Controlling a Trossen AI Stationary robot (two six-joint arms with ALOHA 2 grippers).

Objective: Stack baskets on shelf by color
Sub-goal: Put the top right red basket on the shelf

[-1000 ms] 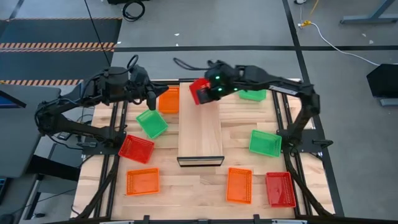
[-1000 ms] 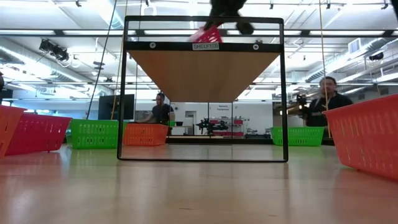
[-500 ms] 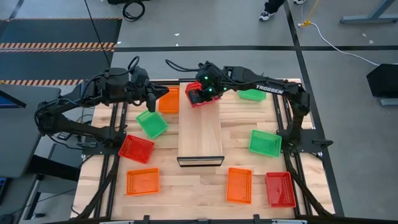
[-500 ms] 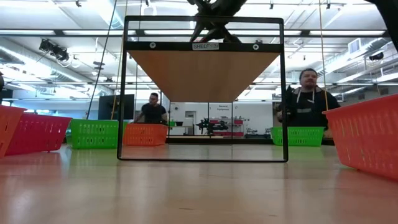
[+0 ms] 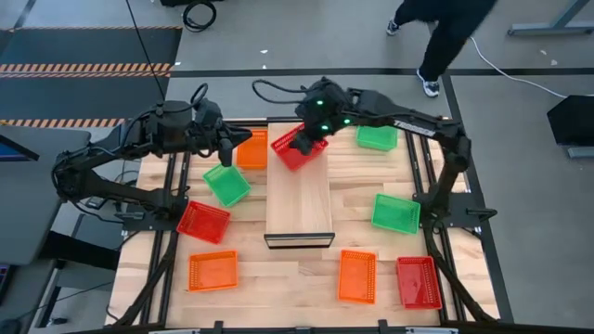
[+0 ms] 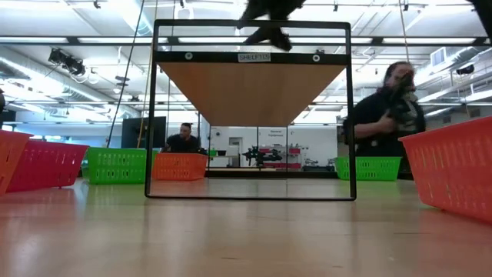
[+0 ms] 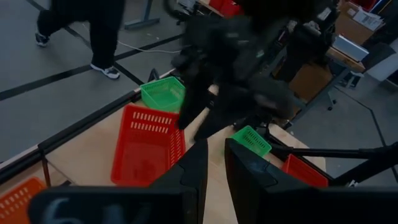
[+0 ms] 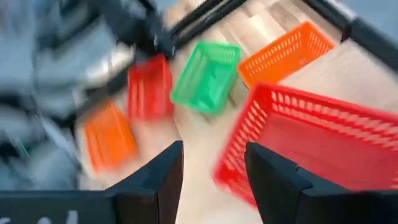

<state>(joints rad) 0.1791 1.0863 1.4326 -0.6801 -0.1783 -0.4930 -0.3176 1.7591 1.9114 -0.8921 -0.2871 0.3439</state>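
- Fingers of the left gripper (image 7: 214, 168) are sitting close together with only a thin slit between them and nothing held; in the high view this arm is waiting over the table's far left, near an orange basket (image 5: 251, 148).
- Left of the shelf (image 5: 299, 209), a green basket (image 5: 226, 184) is lying askew on the table, with a red basket (image 5: 203, 222) nearer the front and a second orange basket (image 5: 213, 271) at the front corner. All three are loose and unsorted, judging by their angles.
- Centre: the carried red basket (image 5: 299, 148) is resting crooked on the shelf's far end, one corner overhanging. It looks freshly set down, probably to start the red stack at the back and leave the near board free.
- Right gripper (image 8: 212, 171) is hovering just beside that basket's rim, fingers apart and gripping nothing in its wrist view, which suggests a release.
- The basket probably needs squaring so the next red one nests in it.
- Right of the shelf: a far green basket (image 5: 377, 137), a mid green basket (image 5: 396, 212), then a front orange basket (image 5: 357, 276) and front red basket (image 5: 419, 281) side by side.
- A person (image 6: 384, 123) is walking beyond the table.
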